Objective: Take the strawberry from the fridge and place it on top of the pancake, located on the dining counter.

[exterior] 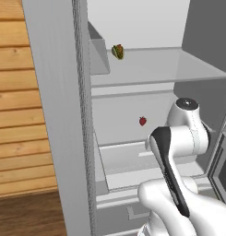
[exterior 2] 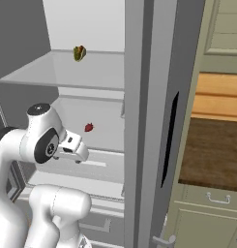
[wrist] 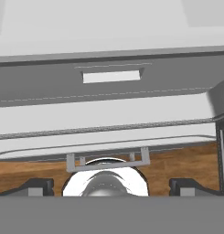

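Note:
The fridge [exterior: 59, 115] stands open, its white shelves in front of me. The strawberry [exterior: 142, 120], tiny and red, lies on the middle shelf [exterior: 133, 154]; in the right base view the strawberry [exterior 2: 89, 127] sits a little above and beyond my hand. My gripper [exterior 2: 70, 158] hangs in front of that shelf and points downward, apart from the berry. In the hand view my gripper [wrist: 112, 187] is open, its dark fingertips [wrist: 40, 186] far apart with nothing between them, over the fridge's bottom drawers [wrist: 112, 87]. The pancake and the dining counter are out of view.
A taco rests on the upper glass shelf [exterior: 179, 69]. The fridge's door edge [exterior 2: 139, 121] rises close on the right. Pale green cabinet drawers [exterior 2: 212, 203] with a wood top stand beyond it. Wood-plank wall [exterior: 17, 115] is at left.

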{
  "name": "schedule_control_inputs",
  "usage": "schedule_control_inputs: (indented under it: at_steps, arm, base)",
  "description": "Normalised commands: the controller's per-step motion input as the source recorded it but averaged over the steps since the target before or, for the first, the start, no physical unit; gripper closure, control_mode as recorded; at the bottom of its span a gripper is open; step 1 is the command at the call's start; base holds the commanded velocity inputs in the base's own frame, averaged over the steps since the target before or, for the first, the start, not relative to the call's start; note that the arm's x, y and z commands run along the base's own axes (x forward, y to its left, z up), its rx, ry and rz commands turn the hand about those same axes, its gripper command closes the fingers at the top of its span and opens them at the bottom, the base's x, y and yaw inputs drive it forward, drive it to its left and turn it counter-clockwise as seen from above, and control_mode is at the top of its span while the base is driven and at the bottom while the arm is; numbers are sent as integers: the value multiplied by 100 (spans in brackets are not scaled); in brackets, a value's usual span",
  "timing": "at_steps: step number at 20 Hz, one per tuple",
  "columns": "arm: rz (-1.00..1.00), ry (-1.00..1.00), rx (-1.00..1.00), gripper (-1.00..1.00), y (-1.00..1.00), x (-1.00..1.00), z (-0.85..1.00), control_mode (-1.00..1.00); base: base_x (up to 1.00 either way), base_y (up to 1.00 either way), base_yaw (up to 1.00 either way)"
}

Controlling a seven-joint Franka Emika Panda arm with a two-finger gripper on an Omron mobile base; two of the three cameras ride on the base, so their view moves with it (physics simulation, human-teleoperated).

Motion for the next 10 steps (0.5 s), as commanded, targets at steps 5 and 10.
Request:
schedule_control_inputs:
  at_steps: [5, 10]
  arm:
    - [0, -9, 0, -100, 1, 18, 0, -100]
    - [-1, -39, 0, -100, 0, 46, 0, -100]
  base:
    - [8, 0, 0]
    - [0, 0, 0]
